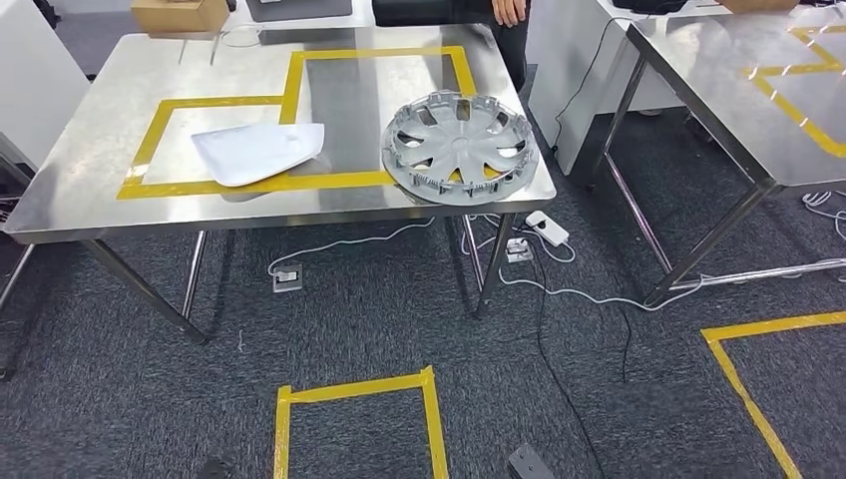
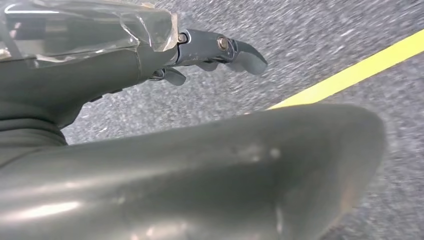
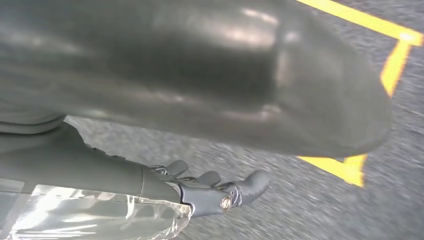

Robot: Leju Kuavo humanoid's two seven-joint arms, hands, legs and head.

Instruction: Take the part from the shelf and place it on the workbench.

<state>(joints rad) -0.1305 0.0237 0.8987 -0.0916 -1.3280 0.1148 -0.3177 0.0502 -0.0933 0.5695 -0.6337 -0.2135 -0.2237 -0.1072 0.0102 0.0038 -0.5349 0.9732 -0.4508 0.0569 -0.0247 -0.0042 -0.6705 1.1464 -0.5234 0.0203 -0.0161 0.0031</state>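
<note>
A silver wheel cover (image 1: 461,148) lies flat on the steel workbench (image 1: 100,130), at its front right corner. A white curved panel (image 1: 257,152) lies to its left, inside a yellow tape outline (image 1: 299,75). My left hand (image 2: 210,165) hangs over grey carpet and holds nothing, its dark fingers (image 2: 235,50) stretched out apart from the thick thumb. My right hand (image 3: 200,80) also hangs over the carpet with nothing in it, its fingers (image 3: 225,192) loosely extended.
A second steel table (image 1: 718,80) stands at the right, with a gap between the two. A person (image 1: 509,10) stands behind the workbench, and a cardboard box (image 1: 180,15) sits at the back. A power strip (image 1: 547,228) with cables lies under the bench. A yellow taped square (image 1: 354,389) marks the floor ahead.
</note>
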